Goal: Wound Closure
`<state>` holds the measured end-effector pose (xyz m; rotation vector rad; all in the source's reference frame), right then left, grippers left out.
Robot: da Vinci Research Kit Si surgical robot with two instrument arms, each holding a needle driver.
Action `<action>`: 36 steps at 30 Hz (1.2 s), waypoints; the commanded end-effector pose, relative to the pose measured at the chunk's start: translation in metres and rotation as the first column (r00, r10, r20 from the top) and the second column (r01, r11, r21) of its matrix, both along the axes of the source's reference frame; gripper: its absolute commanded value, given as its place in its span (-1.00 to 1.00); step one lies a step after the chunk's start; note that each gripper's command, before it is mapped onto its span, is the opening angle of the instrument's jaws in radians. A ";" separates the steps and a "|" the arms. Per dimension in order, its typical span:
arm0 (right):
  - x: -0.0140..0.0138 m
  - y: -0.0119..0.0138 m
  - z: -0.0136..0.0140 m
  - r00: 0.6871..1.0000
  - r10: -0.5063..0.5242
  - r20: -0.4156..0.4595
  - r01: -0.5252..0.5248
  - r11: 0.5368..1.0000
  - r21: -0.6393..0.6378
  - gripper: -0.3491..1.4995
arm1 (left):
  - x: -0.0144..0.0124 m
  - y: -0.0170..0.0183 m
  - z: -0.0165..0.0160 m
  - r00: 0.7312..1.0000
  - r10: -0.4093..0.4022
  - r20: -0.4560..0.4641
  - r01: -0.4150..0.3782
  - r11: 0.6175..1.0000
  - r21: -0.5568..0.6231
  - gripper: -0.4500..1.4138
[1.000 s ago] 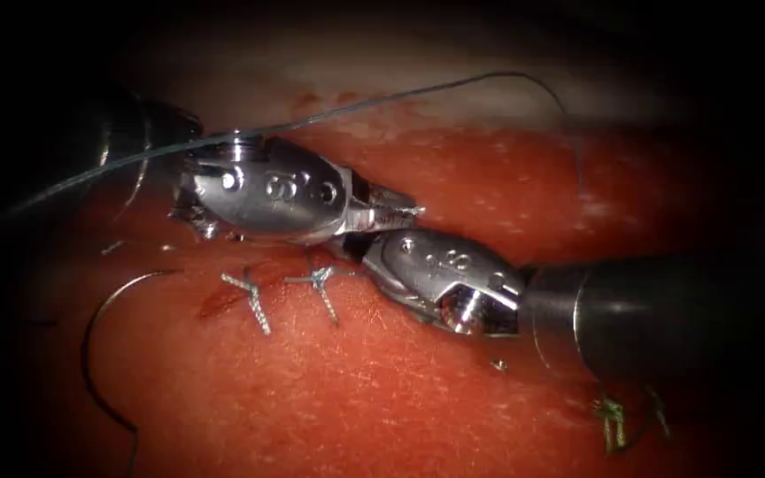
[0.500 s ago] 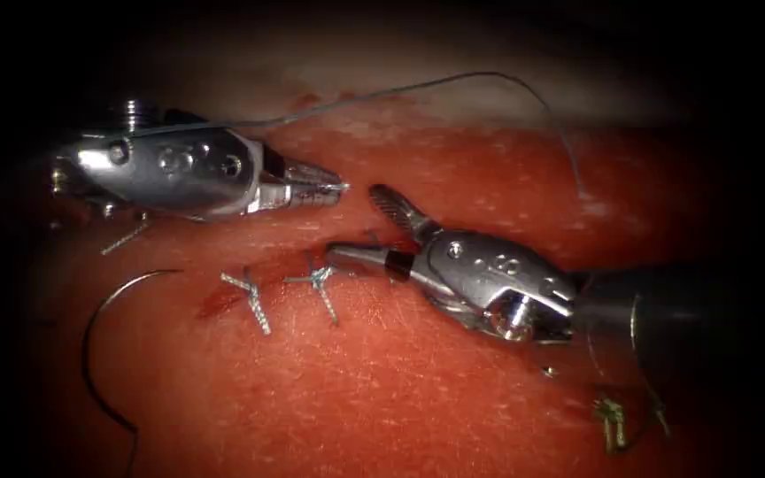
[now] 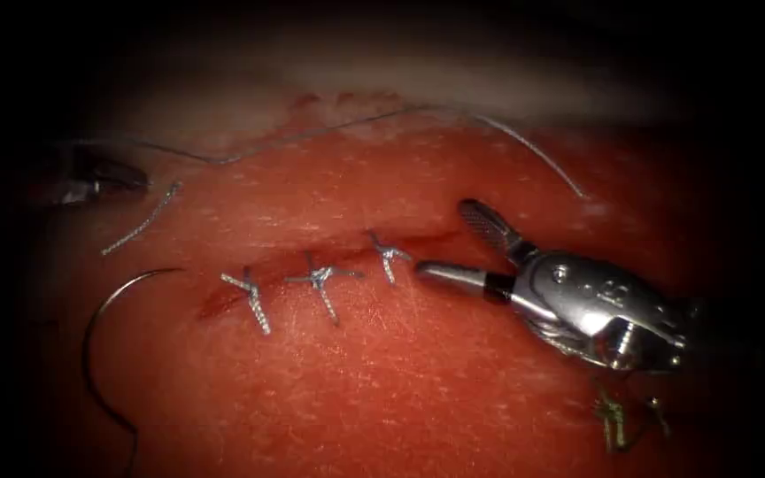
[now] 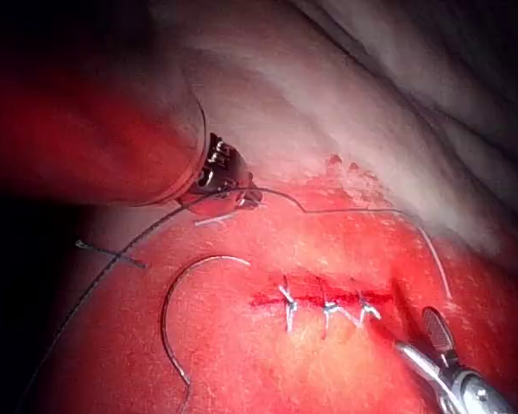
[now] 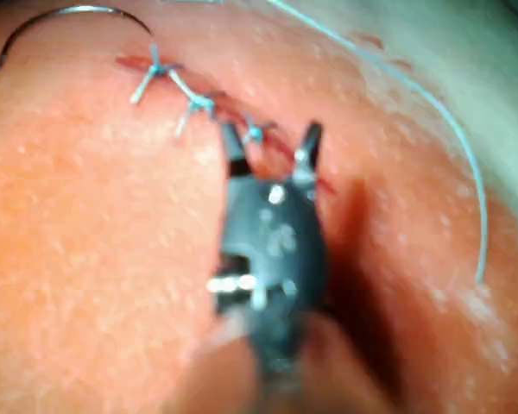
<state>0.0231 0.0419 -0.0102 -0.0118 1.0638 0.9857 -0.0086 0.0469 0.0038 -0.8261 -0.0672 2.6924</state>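
Observation:
The cut [image 3: 418, 243] in the tissue [image 3: 382, 389] carries three tied knots [image 3: 320, 281]; the right-most knot [image 3: 388, 257] lies just left of my right tool [image 3: 455, 248]. That tool is open and holds nothing, also seen as the right tool [image 5: 272, 134] [image 4: 419, 338]. My left tool [image 3: 121, 177] [image 4: 240, 193] sits far left in the dark. Thread [image 3: 312, 131] runs from beside it along the far tissue edge; I cannot tell whether it grips it. The curved needle [image 3: 92, 329] [image 4: 168, 297] [image 5: 65, 12] lies free on the tissue, left of the cut.
A short cut end of thread [image 3: 139, 221] lies on the tissue near the left tool. Greenish thread scraps [image 3: 613, 420] sit at the near right. The pale fatty edge of the tissue [image 3: 489, 88] runs along the back.
The left tool has drawn away to the far left. The right tool's jaws have opened and it has backed off to the right, uncovering the third knot. The thread now lies slack on the tissue.

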 end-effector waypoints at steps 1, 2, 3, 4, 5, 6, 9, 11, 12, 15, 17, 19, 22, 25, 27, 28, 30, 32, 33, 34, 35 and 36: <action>0.0007 -0.0006 0.0006 1.000 0.000 -0.001 0.000 1.000 0.001 0.96 | -0.0004 -0.0004 0.0008 1.000 0.001 -0.002 -0.001 1.000 0.000 -0.50; 0.0008 -0.0006 0.0006 1.000 0.000 -0.001 0.000 1.000 0.001 0.96 | -0.0003 -0.0004 0.0014 1.000 0.000 -0.001 0.000 1.000 0.009 -0.28; 0.0007 -0.0007 0.0007 1.000 -0.004 0.003 0.004 1.000 -0.002 0.96 | -0.0003 -0.0010 0.0024 1.000 -0.031 -0.006 0.031 0.999 0.024 -0.14; 0.0007 -0.0007 0.0007 1.000 -0.004 0.003 0.004 1.000 -0.002 0.96 | -0.0003 -0.0010 0.0024 1.000 -0.031 -0.006 0.031 0.999 0.024 -0.14; 0.0007 -0.0007 0.0007 1.000 -0.005 0.003 0.005 1.000 -0.003 0.96 | -0.0005 -0.0016 0.0032 0.999 -0.044 -0.017 0.044 0.999 0.031 -0.06; 0.0007 -0.0007 0.0007 1.000 -0.006 0.005 0.006 1.000 -0.001 0.96 | -0.0006 -0.0018 0.0034 0.999 -0.039 -0.019 0.039 0.998 0.038 -0.05; 0.0007 -0.0007 0.0007 1.000 -0.007 0.007 0.007 1.000 0.000 0.96 | -0.0007 -0.0022 0.0039 0.999 -0.032 -0.044 0.034 0.998 0.052 0.02; 0.0007 -0.0008 0.0007 1.000 -0.010 0.009 0.010 1.000 -0.004 0.96 | -0.0006 -0.0021 0.0037 0.997 -0.018 -0.074 0.023 0.998 0.066 0.08; 0.0007 -0.0008 0.0006 1.000 -0.011 0.009 0.011 1.000 -0.004 0.96 | -0.0004 -0.0020 0.0035 0.995 0.015 -0.103 -0.008 0.998 0.068 0.15; 0.0007 -0.0009 0.0007 1.000 -0.010 0.009 0.010 1.000 -0.005 0.96 | -0.0003 -0.0027 0.0034 0.966 0.162 -0.203 -0.152 0.986 0.063 0.21; 0.0007 -0.0009 0.0008 1.000 -0.010 0.009 0.010 1.000 -0.006 0.96 | -0.0002 -0.0032 0.0035 0.946 0.213 -0.243 -0.203 0.977 0.067 0.21; 0.0007 -0.0010 0.0008 1.000 -0.012 0.011 0.012 1.000 -0.005 0.96 | 0.0002 -0.0040 0.0040 0.911 0.302 -0.282 -0.293 0.953 0.076 0.22; 0.0007 -0.0011 0.0007 1.000 -0.013 0.013 0.013 1.000 -0.003 0.96 | 0.0010 -0.0052 0.0047 0.865 0.376 -0.332 -0.363 0.926 0.103 0.24; 0.0007 -0.0011 0.0007 1.000 -0.013 0.013 0.013 1.000 -0.003 0.96 | 0.0023 -0.0074 0.0052 0.816 0.439 -0.376 -0.416 0.898 0.146 0.27; 0.0007 -0.0011 0.0007 1.000 -0.013 0.013 0.013 1.000 -0.003 0.96 | 0.0030 -0.0079 0.0048 0.816 0.453 -0.359 -0.423 0.891 0.163 0.25; 0.0007 -0.0011 0.0007 1.000 -0.013 0.013 0.013 1.000 -0.003 0.96 | 0.0032 -0.0079 0.0045 0.816 0.458 -0.352 -0.426 0.889 0.168 0.25; 0.0007 -0.0011 0.0007 1.000 -0.013 0.013 0.013 1.000 -0.003 0.96 | 0.0035 -0.0078 0.0034 0.820 0.461 -0.338 -0.429 0.887 0.169 0.25; 0.0007 -0.0011 0.0007 1.000 -0.013 0.013 0.013 1.000 -0.003 0.96 | 0.0038 -0.0074 0.0014 0.846 0.437 -0.306 -0.405 0.899 0.164 0.25; 0.0007 -0.0011 0.0007 1.000 -0.014 0.015 0.014 1.000 -0.001 0.96 | 0.0038 -0.0073 0.0007 0.860 0.422 -0.286 -0.395 0.907 0.150 0.25; 0.0007 -0.0011 0.0007 1.000 -0.017 0.018 0.017 1.000 -0.006 0.98 | 0.0036 -0.0071 -0.0009 0.895 0.380 -0.235 -0.361 0.925 0.120 0.25; 0.0007 -0.0011 0.0007 1.000 -0.017 0.018 0.017 1.000 -0.006 0.98 | 0.0036 -0.0071 -0.0009 0.895 0.380 -0.235 -0.361 0.925 0.120 0.25; 0.0007 -0.0011 0.0007 1.000 -0.017 0.018 0.017 1.000 -0.006 0.98 | 0.0034 -0.0069 -0.0017 0.907 0.362 -0.214 -0.347 0.932 0.108 0.25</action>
